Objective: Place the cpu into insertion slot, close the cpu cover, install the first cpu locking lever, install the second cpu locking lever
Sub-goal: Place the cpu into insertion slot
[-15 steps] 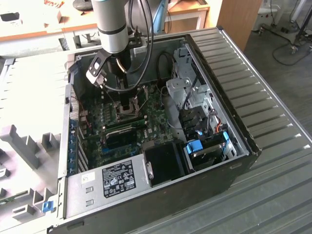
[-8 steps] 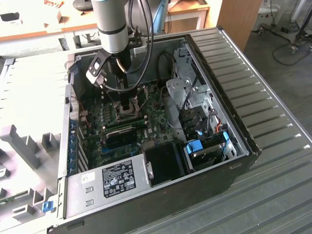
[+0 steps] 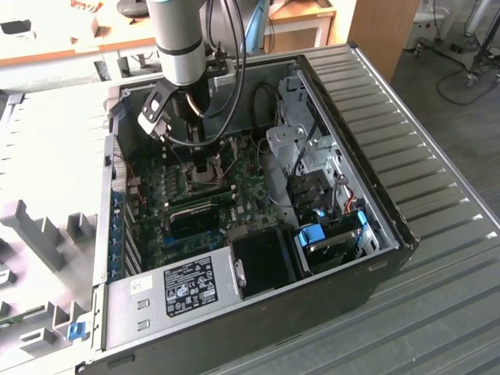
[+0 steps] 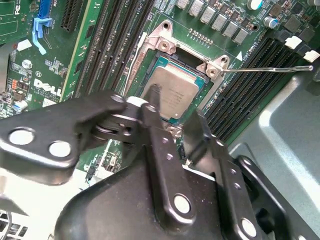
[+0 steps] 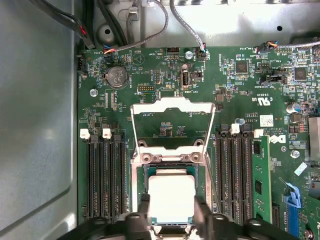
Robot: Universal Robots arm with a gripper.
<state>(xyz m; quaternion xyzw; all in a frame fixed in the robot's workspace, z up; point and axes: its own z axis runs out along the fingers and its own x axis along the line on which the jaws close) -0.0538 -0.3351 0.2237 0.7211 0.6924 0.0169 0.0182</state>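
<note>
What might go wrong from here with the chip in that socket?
The gripper sits close around the small silvery-grey square cpu in the dark square insertion slot; pulling away could drag or tilt it, bending pins. The thin silvery metal cpu cover is open, and a thin wire lever sticks out nearby; either might snag.

We logged the arm [image 3: 178,39] standing near vertical, its wrist pointing straight down. The gripper [image 3: 205,169] hung low at its end. In the first wrist view the two black fingers [image 5: 145,212] were parallel with tips level, closed against opposite edges of the cpu [image 5: 171,196]. In the second wrist view the linkage bars were angled inward.
</note>
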